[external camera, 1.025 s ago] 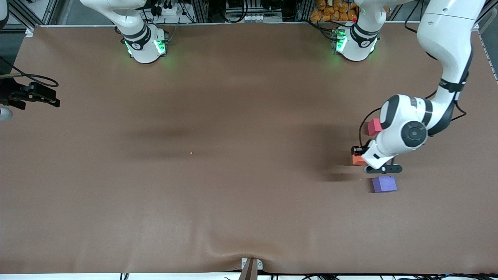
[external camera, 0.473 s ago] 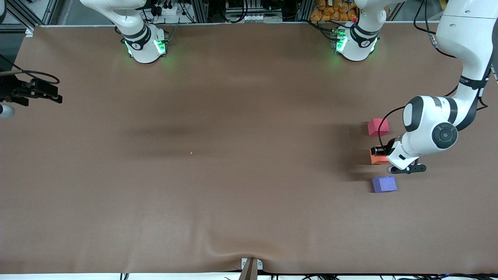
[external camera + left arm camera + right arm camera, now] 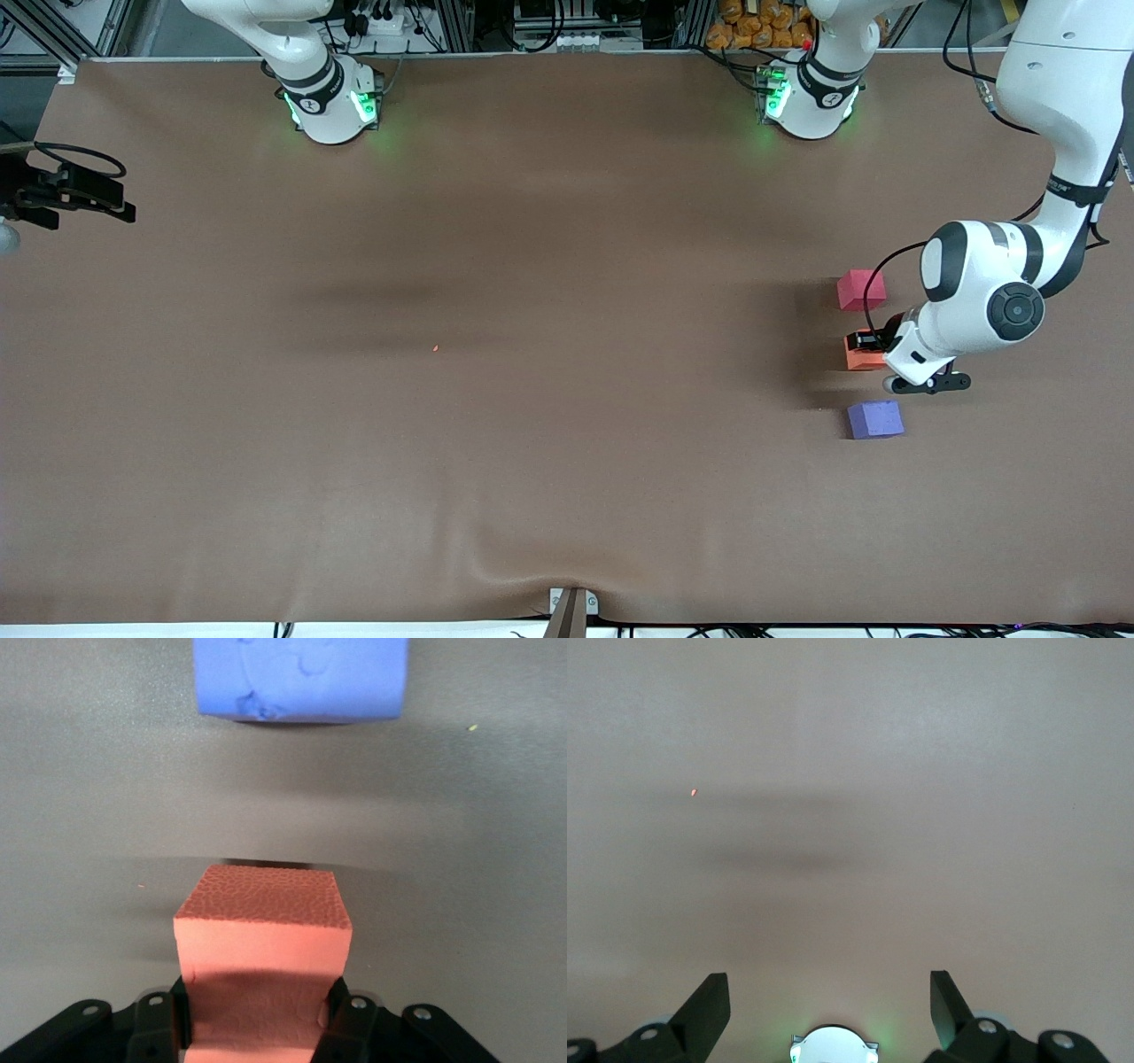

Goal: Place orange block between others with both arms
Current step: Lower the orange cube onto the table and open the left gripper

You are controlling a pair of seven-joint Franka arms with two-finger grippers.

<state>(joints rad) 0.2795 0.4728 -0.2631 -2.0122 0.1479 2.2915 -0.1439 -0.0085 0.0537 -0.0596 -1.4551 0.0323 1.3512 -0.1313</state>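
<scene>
Fingers (image 3: 341, 1014) of the left gripper (image 3: 259, 1019) are clamped on the orange block (image 3: 859, 356), gripping it by 2 opposite sides, at the left arm's end of the bench (image 3: 532, 266). In the front view that block sits between the 2 others: the pinkish-red cube (image 3: 860, 290) lies farther from the front camera, the purple-blue cube (image 3: 875, 419) nearer, and all 3 form a rough line with gaps between them. Whether the orange block rests on the brown bench or hangs just above it cannot be told. In the left wrist view the purple-blue cube (image 3: 301, 678) lies ahead of the held block (image 3: 261, 943), apart from it. Fingers (image 3: 709, 1005) of the right gripper (image 3: 828, 1010) stand wide apart and hold nothing; that gripper waits up in the air at the edge of the right arm's end of the bench (image 3: 66, 190). A tiny orange speck (image 3: 435, 347) lies on the bench near its middle.
</scene>
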